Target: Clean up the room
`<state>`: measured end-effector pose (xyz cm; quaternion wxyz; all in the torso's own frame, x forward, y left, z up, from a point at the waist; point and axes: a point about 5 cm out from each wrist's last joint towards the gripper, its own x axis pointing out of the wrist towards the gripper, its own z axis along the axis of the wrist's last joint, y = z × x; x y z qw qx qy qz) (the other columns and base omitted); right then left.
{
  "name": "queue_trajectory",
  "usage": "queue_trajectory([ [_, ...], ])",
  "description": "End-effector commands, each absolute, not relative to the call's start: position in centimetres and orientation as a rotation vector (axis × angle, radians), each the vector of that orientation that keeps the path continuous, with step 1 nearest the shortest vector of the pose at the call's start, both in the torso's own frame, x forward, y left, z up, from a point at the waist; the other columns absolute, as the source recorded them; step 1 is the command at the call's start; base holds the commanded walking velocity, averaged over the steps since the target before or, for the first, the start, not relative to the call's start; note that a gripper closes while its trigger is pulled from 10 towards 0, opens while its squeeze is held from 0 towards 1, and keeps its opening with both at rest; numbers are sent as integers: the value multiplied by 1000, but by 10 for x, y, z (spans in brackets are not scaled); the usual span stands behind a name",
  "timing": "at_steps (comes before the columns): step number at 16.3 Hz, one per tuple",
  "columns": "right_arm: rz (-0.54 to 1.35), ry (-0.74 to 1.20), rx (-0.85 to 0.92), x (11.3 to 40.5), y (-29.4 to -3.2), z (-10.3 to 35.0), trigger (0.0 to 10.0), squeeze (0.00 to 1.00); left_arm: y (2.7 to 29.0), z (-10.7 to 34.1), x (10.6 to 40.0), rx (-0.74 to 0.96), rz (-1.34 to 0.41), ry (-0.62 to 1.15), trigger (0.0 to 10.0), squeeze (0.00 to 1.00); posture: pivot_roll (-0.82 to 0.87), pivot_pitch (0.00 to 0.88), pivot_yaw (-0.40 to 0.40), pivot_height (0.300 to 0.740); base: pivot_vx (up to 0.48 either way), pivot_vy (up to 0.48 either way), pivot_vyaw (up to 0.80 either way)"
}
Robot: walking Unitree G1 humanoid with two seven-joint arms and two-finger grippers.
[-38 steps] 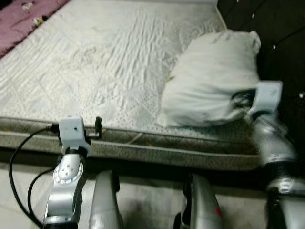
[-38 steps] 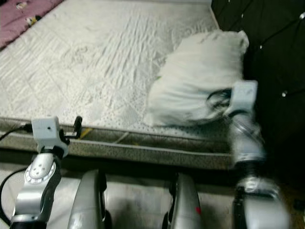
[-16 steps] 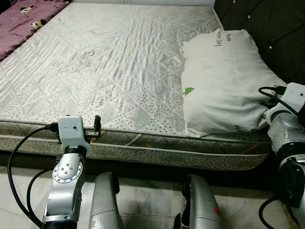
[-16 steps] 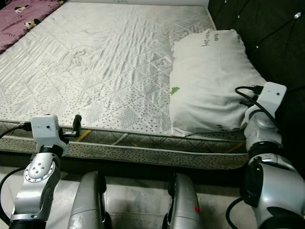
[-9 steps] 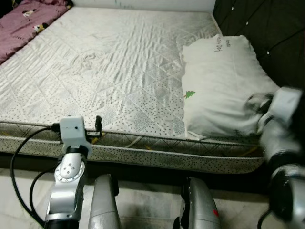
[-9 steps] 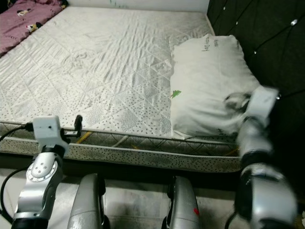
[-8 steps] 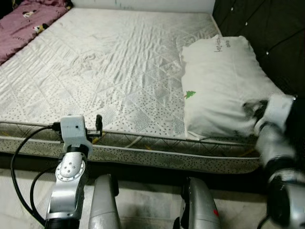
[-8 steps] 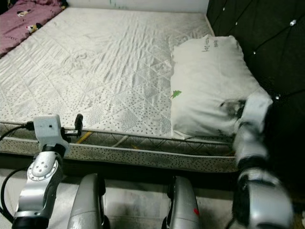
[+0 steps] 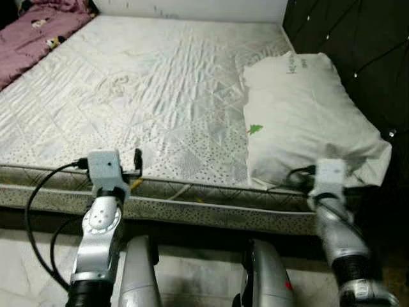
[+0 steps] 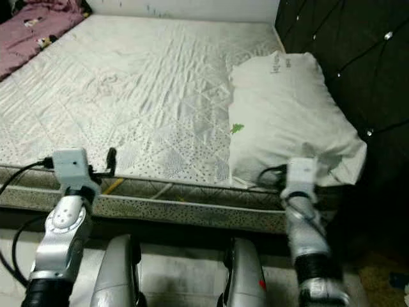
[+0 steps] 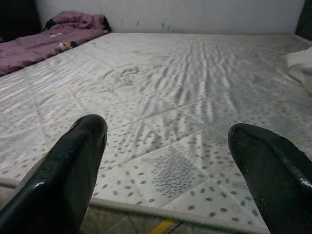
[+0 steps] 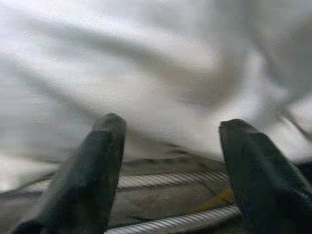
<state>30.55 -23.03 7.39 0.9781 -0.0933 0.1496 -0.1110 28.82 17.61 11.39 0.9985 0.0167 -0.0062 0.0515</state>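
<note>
A white pillow (image 9: 300,118) with a small green mark lies flat on the right side of the bare quilted mattress (image 9: 147,89), against the dark headboard. My right gripper (image 12: 171,126) is open just short of the pillow's (image 12: 161,63) near edge, over the mattress's piped border (image 12: 165,181), with nothing between its fingers. The right wrist (image 9: 330,174) stands low in front of that pillow corner. My left gripper (image 11: 168,132) is open and empty at the mattress's front edge, its finger (image 9: 137,157) pointing across the bed.
A purple blanket (image 9: 35,32) with printed cartoon figures lies at the bed's far left. The dark tufted headboard (image 9: 358,38) rises along the right. The robot's own legs (image 9: 137,275) stand on pale floor tiles close to the bed frame.
The pillow, bunched up at first, now lies flat. My right arm has drawn back from the pillow's right side to its front edge. The left arm has hardly moved.
</note>
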Motion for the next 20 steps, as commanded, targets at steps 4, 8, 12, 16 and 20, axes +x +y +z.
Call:
queue_trajectory([
  [4, 125, 113, -249, 287, -172, 97, 10000, 1000, 180, 117, 297, 56, 107, -32, 10000, 0, 24, 0, 10, 541, 0, 0, 0],
  [8, 181, -59, -113, 299, -140, 128, 10000, 1000, 177, 119, 303, 53, 95, -50, 10000, 0, 25, 0, 27, 541, 0, 0, 0],
  [12, 38, -129, -28, 317, -140, 134, 10000, 1000, 180, 117, 307, 45, 128, -71, 10000, 0, 37, 0, 14, 541, 0, 0, 0],
  [16, 45, -127, 32, 324, -141, 134, 10000, 0, 177, 117, 309, 32, 125, -86, 10000, 0, 32, 0, 14, 546, 0, 0, 0],
  [20, 50, -187, 105, 333, -132, 149, 10000, 0, 168, 112, 309, 26, 86, -77, 10000, 0, 39, 0, 16, 579, 0, 0, 0],
])
